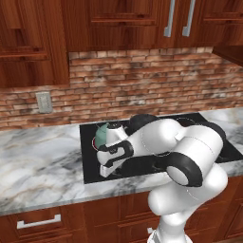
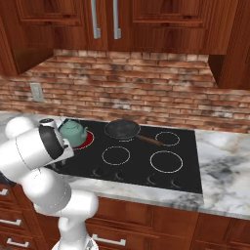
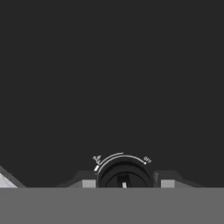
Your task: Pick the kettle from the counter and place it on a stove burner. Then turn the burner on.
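The teal-green kettle (image 2: pixel 73 132) stands upright on the rear-left stove burner (image 2: pixel 87 142), which glows red beneath it on the black cooktop (image 2: pixel 188 161). In the left base view my arm partly hides the kettle (image 1: pixel 101 135). My gripper (image 1: pixel 105 171) reaches down to the cooktop's front-left edge. In the hand view the gripper (image 3: pixel 126 183) has a dark round control knob (image 3: pixel 124 173) between its two fingertips, which stand open on either side of the knob. A white arc with markings curves over the knob.
A dark frying pan (image 2: pixel 122 129) with a brown handle sits on the rear middle of the cooktop. Unlit white burner rings (image 2: pixel 166 161) lie to the right. The marble counter (image 1: pixel 38 161) runs on both sides, with a brick wall and wooden cabinets behind.
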Controlling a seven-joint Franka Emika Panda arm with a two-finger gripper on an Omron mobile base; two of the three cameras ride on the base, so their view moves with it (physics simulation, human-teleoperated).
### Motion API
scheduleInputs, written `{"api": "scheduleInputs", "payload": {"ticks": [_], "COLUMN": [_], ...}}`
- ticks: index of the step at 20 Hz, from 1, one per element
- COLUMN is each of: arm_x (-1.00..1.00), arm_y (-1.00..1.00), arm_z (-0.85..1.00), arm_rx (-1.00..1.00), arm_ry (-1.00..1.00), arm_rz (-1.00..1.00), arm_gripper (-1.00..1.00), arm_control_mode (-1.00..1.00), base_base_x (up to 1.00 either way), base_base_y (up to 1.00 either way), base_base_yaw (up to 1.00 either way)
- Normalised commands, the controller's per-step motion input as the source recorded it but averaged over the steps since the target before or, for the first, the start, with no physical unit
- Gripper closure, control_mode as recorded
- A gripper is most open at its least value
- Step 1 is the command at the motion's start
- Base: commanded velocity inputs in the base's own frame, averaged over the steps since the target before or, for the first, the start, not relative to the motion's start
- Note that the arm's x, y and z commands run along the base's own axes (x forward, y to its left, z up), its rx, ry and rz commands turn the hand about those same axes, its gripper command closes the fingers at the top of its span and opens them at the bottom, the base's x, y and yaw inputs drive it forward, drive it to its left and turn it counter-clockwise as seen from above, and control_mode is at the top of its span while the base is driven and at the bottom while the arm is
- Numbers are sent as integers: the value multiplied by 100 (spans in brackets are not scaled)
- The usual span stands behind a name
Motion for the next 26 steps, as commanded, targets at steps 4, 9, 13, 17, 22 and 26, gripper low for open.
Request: {"api": "scheduleInputs", "payload": {"ticks": [4,9,13,17,22,26], "arm_x": [-34,-45,-43,-37,-36,-30], "arm_y": [-2,-2,-3,-5,-4,-1], "arm_z": [-8,0,0,0,0,0], "arm_rx": [-3,-3,-1,0,0,0], "arm_ry": [0,-1,-2,-1,0,0], "arm_rz": [35,37,36,35,36,35], "arm_gripper": [100,100,100,100,100,100], "arm_control_mode": [-100,-100,-100,-100,-100,-100], "base_base_x": [0,0,0,0,0,0], "base_base_y": [0,0,0,0,0,0], "base_base_yaw": [0,0,0,0,0,0]}}
